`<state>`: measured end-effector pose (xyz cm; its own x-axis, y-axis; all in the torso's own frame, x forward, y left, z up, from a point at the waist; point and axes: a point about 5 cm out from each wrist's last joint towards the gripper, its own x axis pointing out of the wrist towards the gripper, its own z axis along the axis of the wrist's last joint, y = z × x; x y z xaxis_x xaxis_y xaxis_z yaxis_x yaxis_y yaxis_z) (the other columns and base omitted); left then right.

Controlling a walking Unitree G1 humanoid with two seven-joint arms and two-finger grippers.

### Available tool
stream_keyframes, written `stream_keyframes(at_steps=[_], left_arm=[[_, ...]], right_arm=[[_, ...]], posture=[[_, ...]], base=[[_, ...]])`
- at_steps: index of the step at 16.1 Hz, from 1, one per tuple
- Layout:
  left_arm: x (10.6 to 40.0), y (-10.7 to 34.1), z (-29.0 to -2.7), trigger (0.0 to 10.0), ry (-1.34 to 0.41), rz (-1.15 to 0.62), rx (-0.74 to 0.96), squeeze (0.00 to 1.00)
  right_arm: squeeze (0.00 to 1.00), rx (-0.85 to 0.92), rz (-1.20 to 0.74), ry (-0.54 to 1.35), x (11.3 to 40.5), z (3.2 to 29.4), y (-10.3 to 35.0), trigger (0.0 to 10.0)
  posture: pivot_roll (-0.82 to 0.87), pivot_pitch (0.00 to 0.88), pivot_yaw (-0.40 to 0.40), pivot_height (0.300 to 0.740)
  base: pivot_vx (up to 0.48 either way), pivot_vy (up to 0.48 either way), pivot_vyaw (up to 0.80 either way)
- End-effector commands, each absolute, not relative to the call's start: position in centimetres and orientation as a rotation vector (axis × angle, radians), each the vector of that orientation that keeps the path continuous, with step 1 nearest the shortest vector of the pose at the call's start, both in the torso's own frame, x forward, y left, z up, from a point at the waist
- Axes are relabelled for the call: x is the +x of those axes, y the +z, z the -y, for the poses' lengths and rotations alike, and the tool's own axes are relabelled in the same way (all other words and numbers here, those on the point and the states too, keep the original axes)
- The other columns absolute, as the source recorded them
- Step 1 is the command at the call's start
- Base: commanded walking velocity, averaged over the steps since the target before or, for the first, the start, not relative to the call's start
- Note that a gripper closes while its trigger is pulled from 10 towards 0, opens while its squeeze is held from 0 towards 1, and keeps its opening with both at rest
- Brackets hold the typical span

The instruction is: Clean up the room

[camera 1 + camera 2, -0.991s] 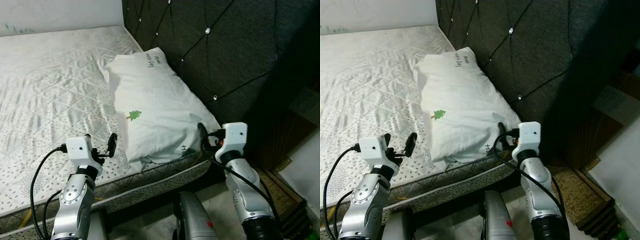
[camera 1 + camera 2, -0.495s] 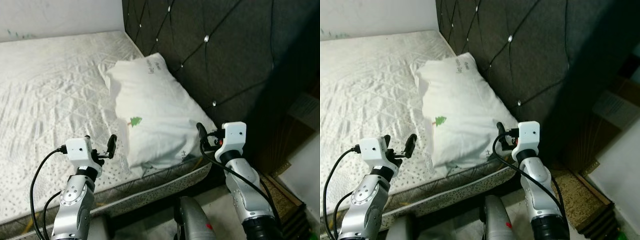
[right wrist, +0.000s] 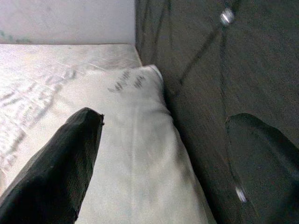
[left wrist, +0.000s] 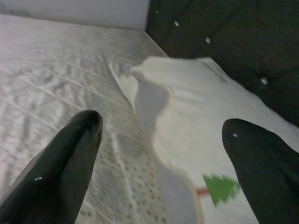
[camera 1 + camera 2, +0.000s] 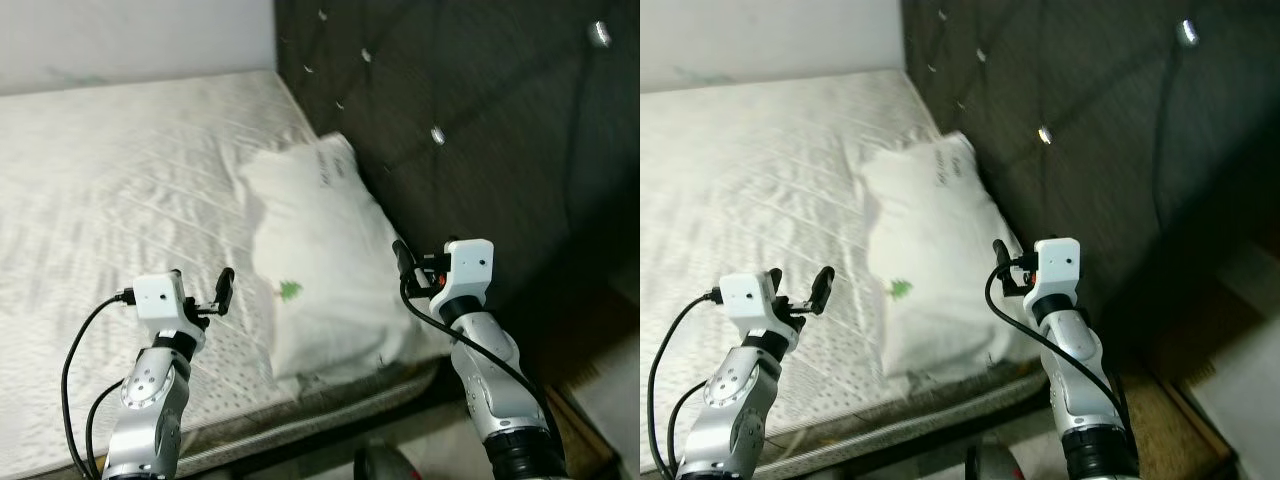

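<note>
Lying on the white quilted mattress (image 5: 120, 170), close against the dark padded headboard with shiny buttons (image 5: 480, 120), the soft white pillow with a small green tree picture (image 5: 320, 260) shows in the left eye view, a bit blurry. The left gripper (image 5: 225, 290) hangs over the mattress beside the pillow, and the right gripper (image 5: 400, 258) hangs over the pillow's headboard side. In the right eye view both grippers float above the bed, touching nothing. In the left wrist view the left gripper's two black fingers (image 4: 70, 158) are spread wide with nothing between them, pillow ahead. In the right wrist view the right gripper's fingers (image 3: 56, 168) are spread wide too, holding nothing, one over the pillow and one over the headboard.
</note>
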<state>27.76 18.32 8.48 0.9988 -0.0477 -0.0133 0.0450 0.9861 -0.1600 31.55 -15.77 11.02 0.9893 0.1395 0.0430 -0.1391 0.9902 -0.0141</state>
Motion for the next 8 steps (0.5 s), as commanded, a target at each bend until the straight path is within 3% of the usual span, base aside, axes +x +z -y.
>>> stream_keyframes(at_steps=[1,8], left_arm=[[27.73,8.31,-18.47,10.0,-0.048,-0.027,-0.149,0.0],[27.77,8.09,-18.36,10.0,-0.034,-0.04,-0.17,0.0]], right_arm=[[0.0,-0.006,0.062,0.139,31.76,15.83,11.51,10.0],[0.0,0.004,0.052,0.141,31.58,15.72,11.18,10.0]], posture=[[-0.08,0.028,-0.015,0.74],[-0.08,0.035,-0.015,0.74]], base=[[0.0,0.0,0.0],[0.0,0.0,0.0]])
